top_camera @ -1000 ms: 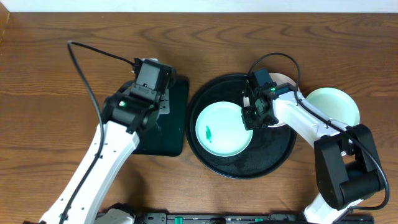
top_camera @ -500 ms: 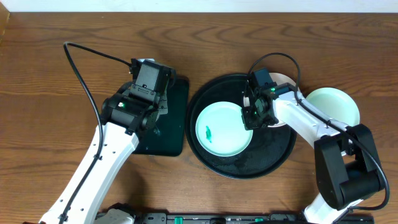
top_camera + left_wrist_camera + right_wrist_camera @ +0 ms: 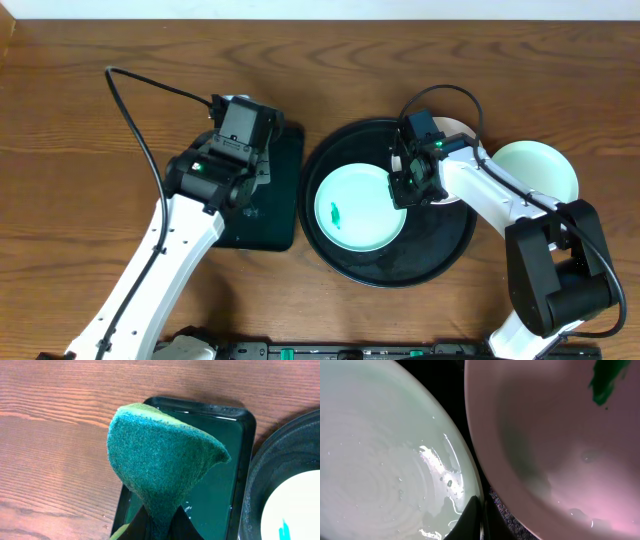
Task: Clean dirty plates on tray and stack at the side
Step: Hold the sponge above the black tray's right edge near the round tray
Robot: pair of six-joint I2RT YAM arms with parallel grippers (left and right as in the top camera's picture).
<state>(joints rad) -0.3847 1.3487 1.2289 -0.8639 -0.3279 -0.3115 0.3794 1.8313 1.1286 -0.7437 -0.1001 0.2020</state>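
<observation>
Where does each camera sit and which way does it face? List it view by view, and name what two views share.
Overhead: fixed above the table, facing straight down; the left arm and right arm both show.
Left wrist: on the left arm, facing down past the left hand, shut on a green sponge, toward the rectangular green tray.
Right wrist: close above the mint plate and white plate; only the shut right hand shows.
Shared: overhead and left wrist both show the round black tray.
</observation>
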